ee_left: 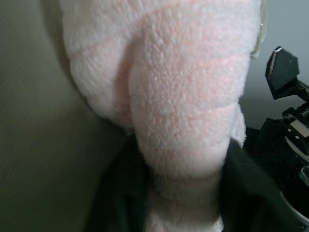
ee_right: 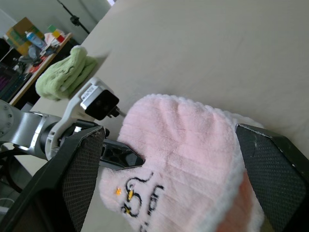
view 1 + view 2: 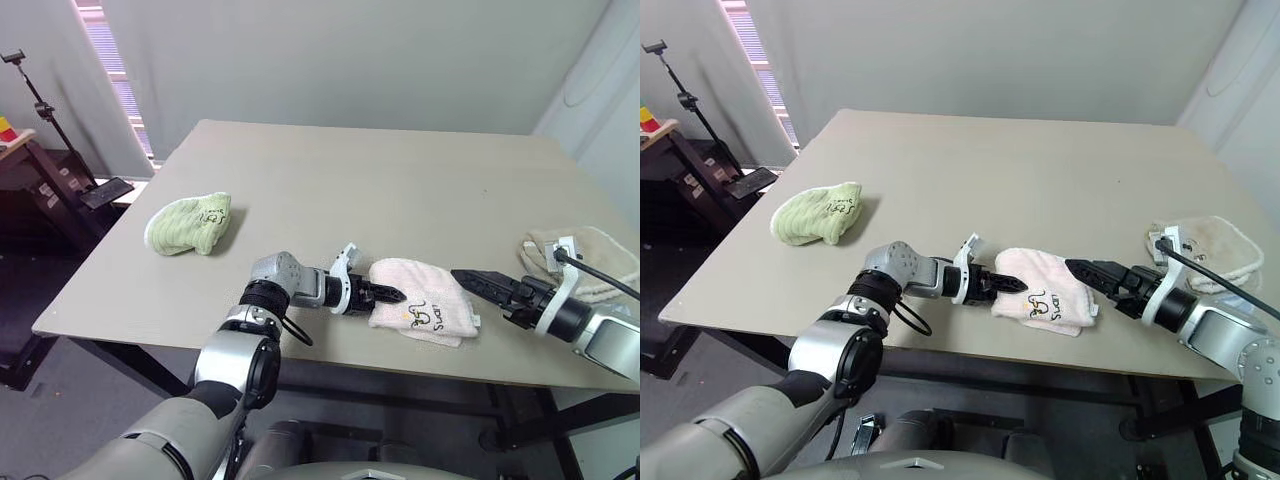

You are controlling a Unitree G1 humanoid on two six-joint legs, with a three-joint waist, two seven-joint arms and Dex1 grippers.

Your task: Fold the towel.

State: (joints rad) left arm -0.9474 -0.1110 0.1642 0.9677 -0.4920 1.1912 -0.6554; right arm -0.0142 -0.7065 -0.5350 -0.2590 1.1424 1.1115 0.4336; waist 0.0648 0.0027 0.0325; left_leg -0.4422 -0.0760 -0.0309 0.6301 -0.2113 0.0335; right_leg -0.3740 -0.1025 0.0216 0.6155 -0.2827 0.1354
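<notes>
The towel (image 3: 425,305), pale pink terry with a white edge and a dark embroidered mark, lies folded near the table's front edge. My left gripper (image 3: 392,294) reaches in level from the left. Its black fingers are closing on the towel's left edge. In the left wrist view a roll of the pink towel (image 1: 183,96) runs down between the fingers. My right gripper (image 3: 470,278) hovers just right of the towel, pointing at it and open. In the right wrist view its fingers (image 2: 72,179) stand wide on either side of the towel (image 2: 178,140).
A light green towel (image 3: 190,222) lies bunched on the table's left part. A beige towel (image 3: 590,255) sits at the right edge, behind my right arm. The table's front edge (image 3: 150,340) runs close under both grippers. A tripod (image 3: 40,100) and a desk stand off to the left.
</notes>
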